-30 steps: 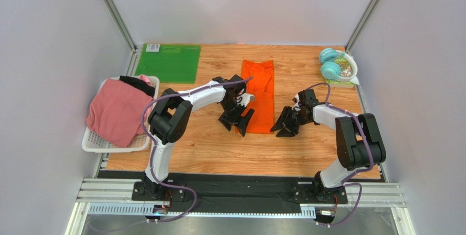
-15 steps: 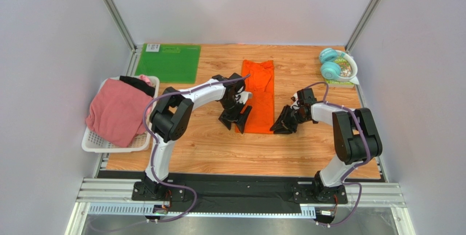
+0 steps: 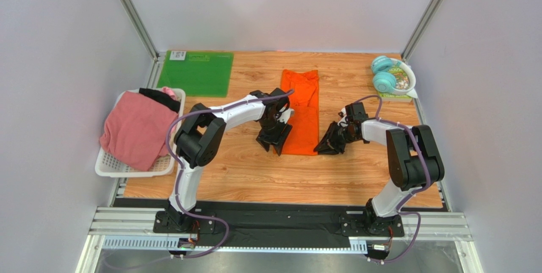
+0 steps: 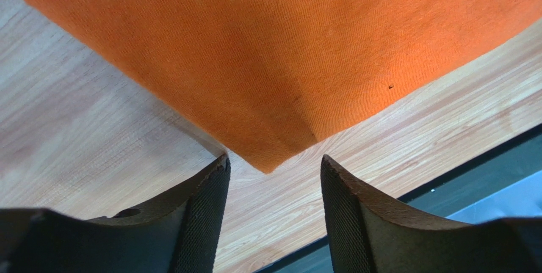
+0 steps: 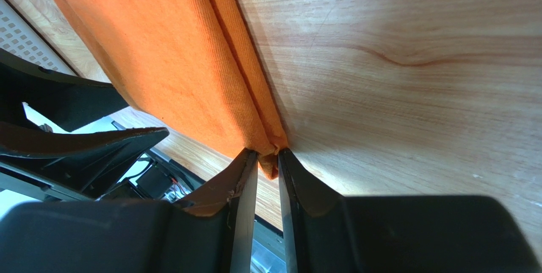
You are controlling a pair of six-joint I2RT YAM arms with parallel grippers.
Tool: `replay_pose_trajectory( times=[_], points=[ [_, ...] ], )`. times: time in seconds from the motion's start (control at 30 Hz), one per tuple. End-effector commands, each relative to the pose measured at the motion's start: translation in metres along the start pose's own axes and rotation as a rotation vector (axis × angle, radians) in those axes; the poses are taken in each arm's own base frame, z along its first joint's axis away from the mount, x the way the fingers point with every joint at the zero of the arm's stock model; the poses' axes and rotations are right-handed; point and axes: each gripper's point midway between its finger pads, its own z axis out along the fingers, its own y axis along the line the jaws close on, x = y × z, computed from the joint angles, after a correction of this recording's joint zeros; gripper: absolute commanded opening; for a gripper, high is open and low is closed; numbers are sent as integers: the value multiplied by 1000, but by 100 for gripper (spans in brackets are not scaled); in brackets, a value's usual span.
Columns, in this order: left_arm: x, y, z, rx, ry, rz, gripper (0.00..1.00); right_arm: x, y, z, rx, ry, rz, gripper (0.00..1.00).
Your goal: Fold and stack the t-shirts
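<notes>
Pink t-shirt (image 3: pixel 135 130) and black t-shirt (image 3: pixel 160 98) fill the basket (image 3: pixel 108 166) well left of the left fingers (image 4: pixel 200 206), which stand apart astride one hem corner of the narrow-folded orange t-shirt (image 3: pixel 304 105) on the surface (image 3: pixel 254 171), while the right fingers (image 5: pixel 242 190) pinch the other corner; next, I judge, the left pair must close before both fold the hem over.
</notes>
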Motion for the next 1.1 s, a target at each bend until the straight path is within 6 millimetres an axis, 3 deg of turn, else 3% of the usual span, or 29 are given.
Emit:
replay_pose_trajectory(
  times=[0.0, 0.27, 0.57, 0.7, 0.77, 0.8, 1.07],
  points=[
    [15, 17, 34, -85, 36, -9, 61, -7, 13, -3, -56, -29, -23, 24],
    [15, 21, 46, -101, 73, -16, 57, -5, 12, -3, -58, -25, -21, 20],
    [6, 15, 49, -71, 83, -1, 34, -1, 9, 1, -63, -10, -12, 15],
    [4, 10, 45, -50, 74, 9, 28, -1, 10, 1, -64, -11, -15, 1],
    [3, 6, 40, -33, 69, 16, 14, -1, 10, 0, -66, -12, -15, 0],
    [2, 5, 38, -29, 65, 18, 0, -1, 11, 0, -69, -10, -13, 0],
    [3, -20, -13, 93, 22, 92, 0, 6, 20, -13, -91, -16, -30, 0]
  ],
)
